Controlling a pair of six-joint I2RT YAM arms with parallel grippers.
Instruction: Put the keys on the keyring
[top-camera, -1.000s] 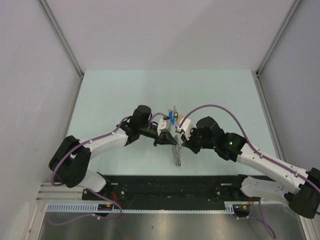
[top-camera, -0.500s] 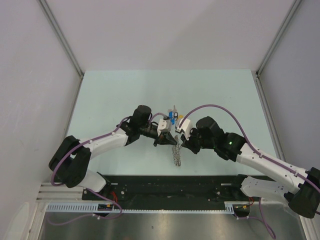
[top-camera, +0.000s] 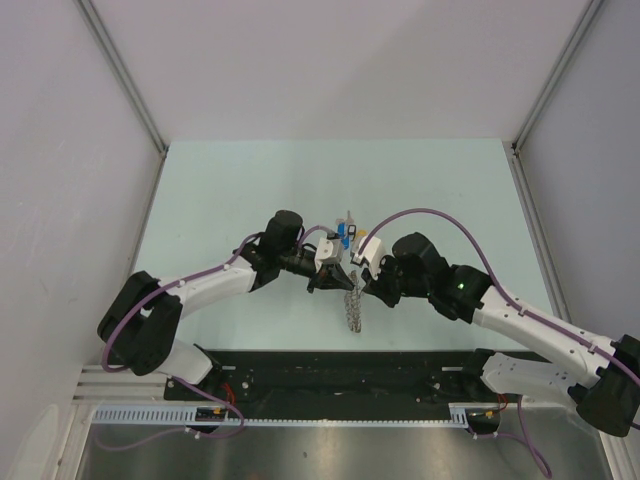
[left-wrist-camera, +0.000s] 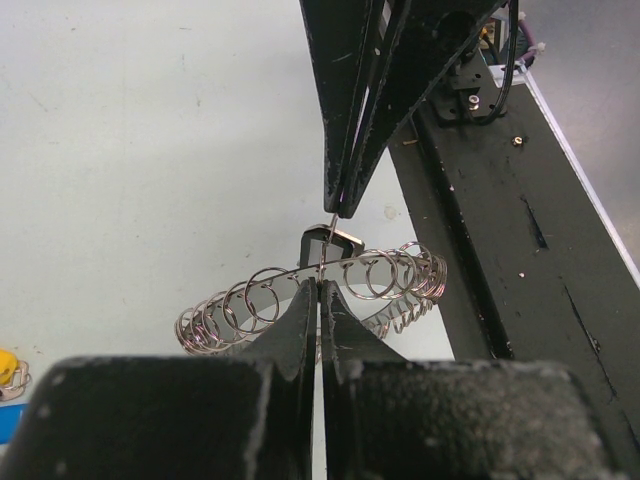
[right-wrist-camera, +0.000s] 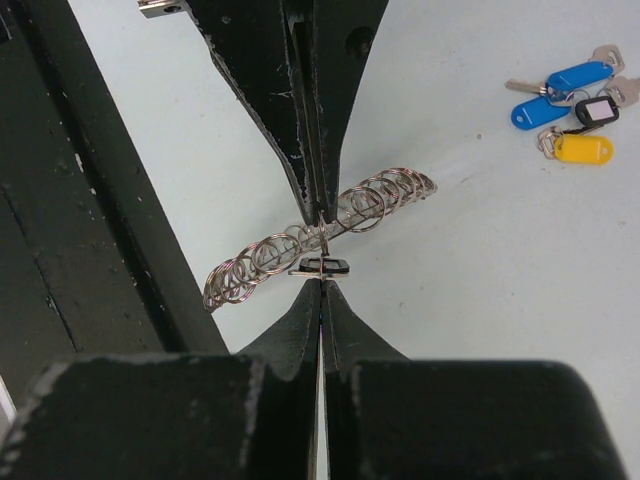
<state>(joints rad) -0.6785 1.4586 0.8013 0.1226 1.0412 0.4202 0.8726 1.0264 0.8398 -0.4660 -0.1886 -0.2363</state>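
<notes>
Left claw (left-wrist-camera: 320, 292) and right claw (right-wrist-camera: 320, 288) are each clenched to a hairline slit, meeting tip to tip and pinching a thin wire of the keyring (right-wrist-camera: 375, 200) between them; its band of small loops sags beside the tips, apparently just clear of the table (top-camera: 220, 190); one key with a black tag hangs at the tips by the ring, the other keys (right-wrist-camera: 572, 105) lie apart beyond it on the table; over the last second nothing visible has shifted, neither arms nor ring; my reading is that the claws are straining to part the ring.
</notes>
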